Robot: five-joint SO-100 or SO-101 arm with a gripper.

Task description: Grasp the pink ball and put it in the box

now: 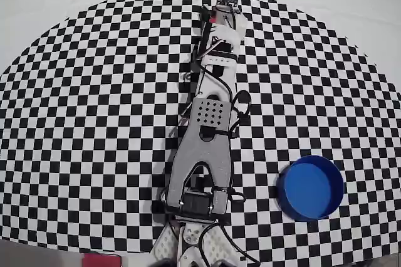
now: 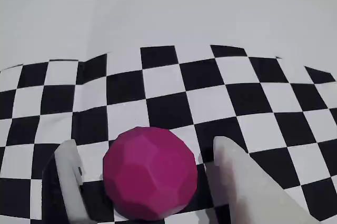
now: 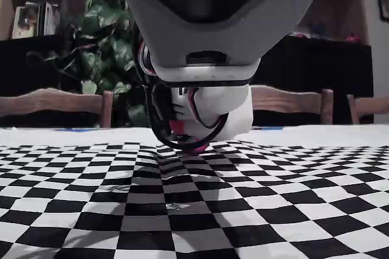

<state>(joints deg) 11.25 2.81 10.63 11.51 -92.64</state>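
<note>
In the wrist view the pink ball (image 2: 150, 174), a faceted magenta sphere, rests on the checkered cloth between the two white fingers of my gripper (image 2: 145, 146). The left finger (image 2: 68, 182) and the right finger (image 2: 237, 182) each stand a small gap away from it, so the gripper is open around the ball. From overhead the arm (image 1: 210, 123) stretches toward the far edge of the checkered area and hides the ball beneath its wrist. The box (image 1: 311, 187), a round blue container, stands empty at the near right, far from the gripper.
The checkered cloth (image 1: 94, 123) ends just beyond the ball, where plain white tablecloth (image 2: 168, 8) begins. In the fixed view the arm's body (image 3: 206, 40) fills the upper frame. Wooden chairs (image 3: 55, 104) and a plant (image 3: 103, 40) stand behind the table.
</note>
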